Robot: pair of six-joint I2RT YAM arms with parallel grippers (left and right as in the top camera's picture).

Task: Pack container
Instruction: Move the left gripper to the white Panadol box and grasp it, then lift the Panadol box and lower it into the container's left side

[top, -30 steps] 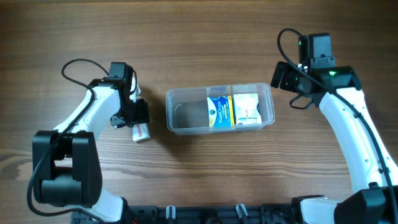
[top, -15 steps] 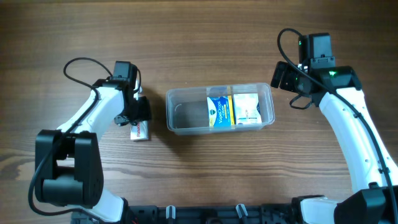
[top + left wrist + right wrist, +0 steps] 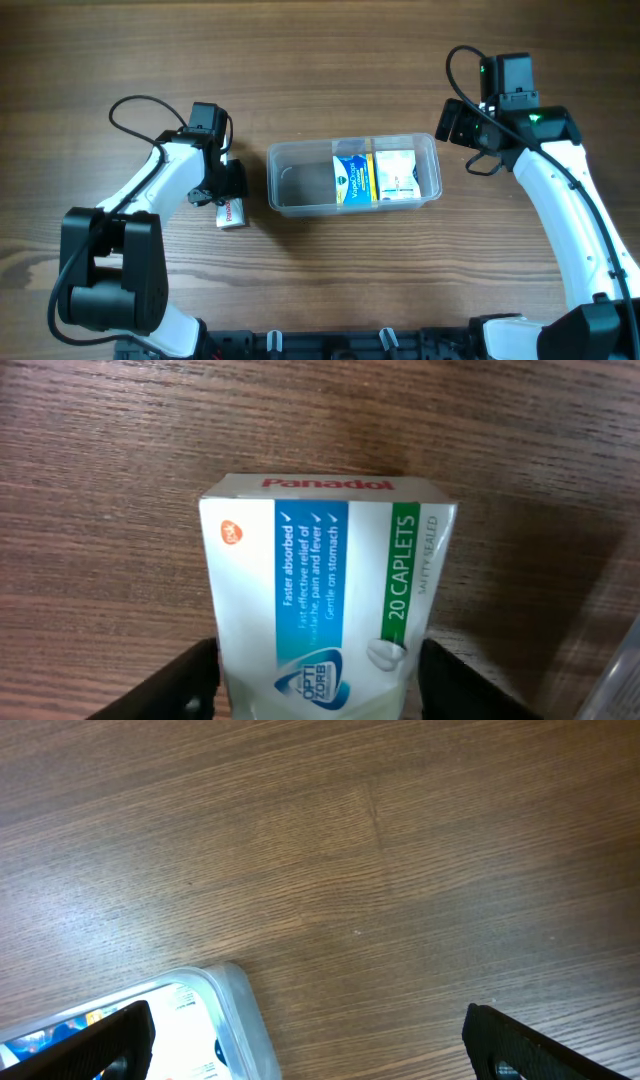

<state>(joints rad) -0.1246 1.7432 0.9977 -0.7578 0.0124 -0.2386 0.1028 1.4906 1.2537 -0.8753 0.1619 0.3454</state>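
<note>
The container is a clear plastic tub at the table's middle. A blue-and-yellow box and a white box stand in its right half. Left of it, my left gripper is part open around a white Panadol box. In the left wrist view the Panadol box fills the gap, with a dark finger beside each long side. My right gripper hangs open just past the tub's right end, with nothing between its fingers. The tub's rounded corner shows just below it.
Wooden table top all around. The tub's left half holds nothing. Both arm bases stand at the front edge, with cables looping above each wrist.
My left gripper has barely moved. The right arm has not moved.
</note>
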